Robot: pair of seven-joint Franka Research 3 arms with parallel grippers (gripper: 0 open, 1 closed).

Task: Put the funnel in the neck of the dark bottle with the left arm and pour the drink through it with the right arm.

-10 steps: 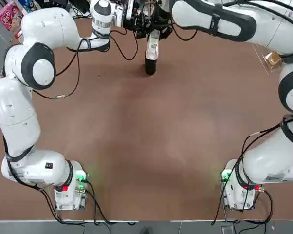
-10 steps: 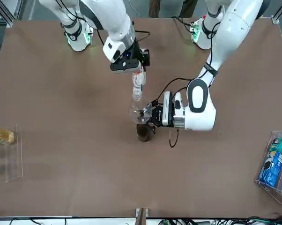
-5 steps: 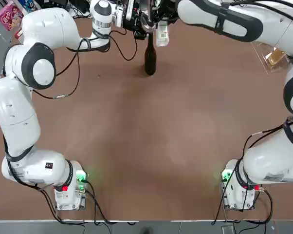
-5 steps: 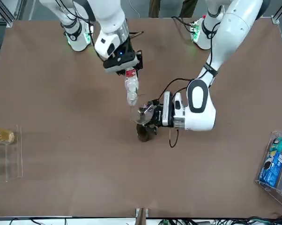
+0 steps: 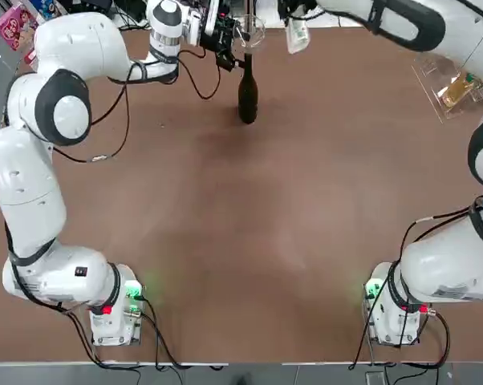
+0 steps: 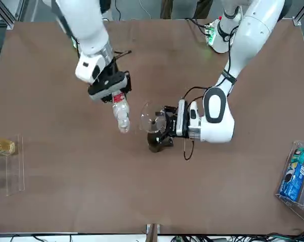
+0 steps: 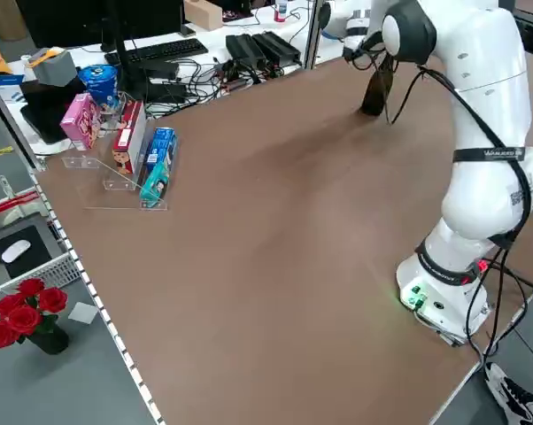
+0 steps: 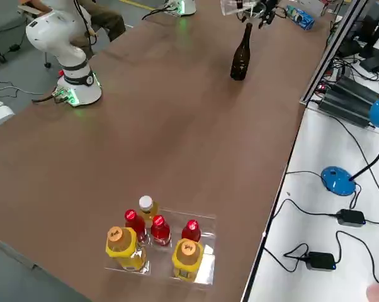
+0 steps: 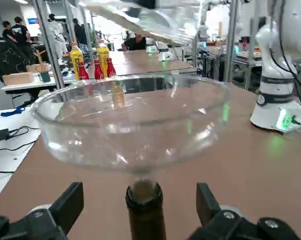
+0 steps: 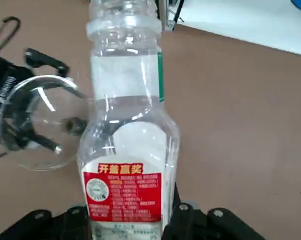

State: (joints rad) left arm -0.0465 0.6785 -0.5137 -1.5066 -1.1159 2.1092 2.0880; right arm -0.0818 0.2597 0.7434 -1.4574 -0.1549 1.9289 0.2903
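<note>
The dark bottle (image 5: 247,96) stands upright at the far middle of the table. The clear funnel (image 6: 152,120) sits in its neck. My left gripper (image 6: 168,126) is open, its fingers (image 9: 65,205) on either side of the neck (image 9: 145,207) just under the funnel (image 9: 130,120), touching neither. My right gripper (image 6: 110,91) is shut on the drink (image 6: 121,115), a clear plastic bottle with no cap, held by its base end. The drink (image 10: 125,150) hangs over the table to the robot's right of the funnel (image 10: 35,120), apart from it.
A clear tray with a yellow drink bottle (image 6: 3,146) sits at the table's far right edge. The tray of red and yellow bottles (image 8: 155,242) shows in the right side view. Snack boxes (image 6: 296,174) in a clear holder stand at the far left edge.
My left gripper has opened and let go of the funnel, which stays in the neck. The right arm has carried the drink away from above the funnel, toward the robot's right.
</note>
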